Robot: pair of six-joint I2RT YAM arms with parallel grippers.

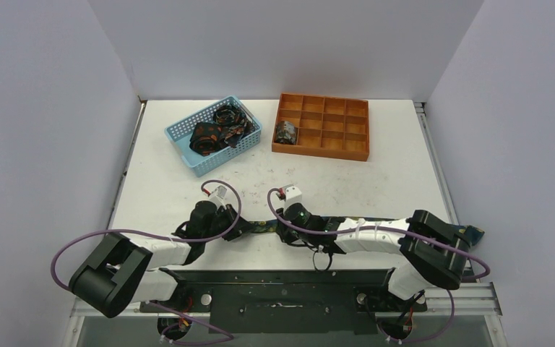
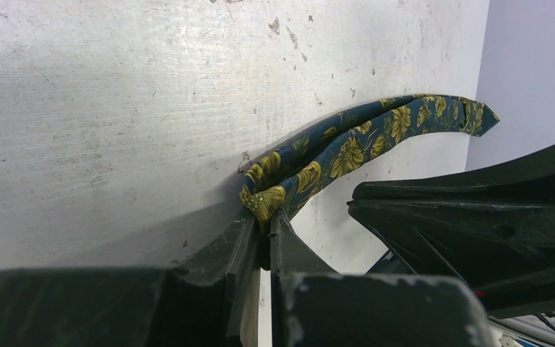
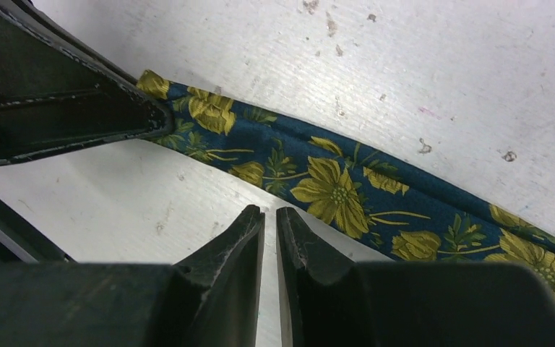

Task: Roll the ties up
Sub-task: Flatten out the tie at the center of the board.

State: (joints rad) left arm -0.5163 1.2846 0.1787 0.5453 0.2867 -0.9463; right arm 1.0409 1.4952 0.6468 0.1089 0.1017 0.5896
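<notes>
A navy tie with yellow-green flowers (image 1: 347,221) lies as a long strip along the near part of the table, mostly under the right arm. My left gripper (image 2: 267,217) is shut on the folded narrow end of the tie (image 2: 347,148); it also shows in the top view (image 1: 249,225). My right gripper (image 3: 270,212) is shut with nothing between its fingers, its tips at the near edge of the tie (image 3: 332,189); in the top view it sits just right of the left gripper (image 1: 283,230). One rolled tie (image 1: 285,132) sits in the orange tray (image 1: 325,153).
A light-blue mesh basket (image 1: 181,148) at the back left holds several loose dark ties with orange print (image 1: 217,130). The tie's far end (image 1: 475,233) hangs at the table's right edge. Both arms lie low across the near part of the table.
</notes>
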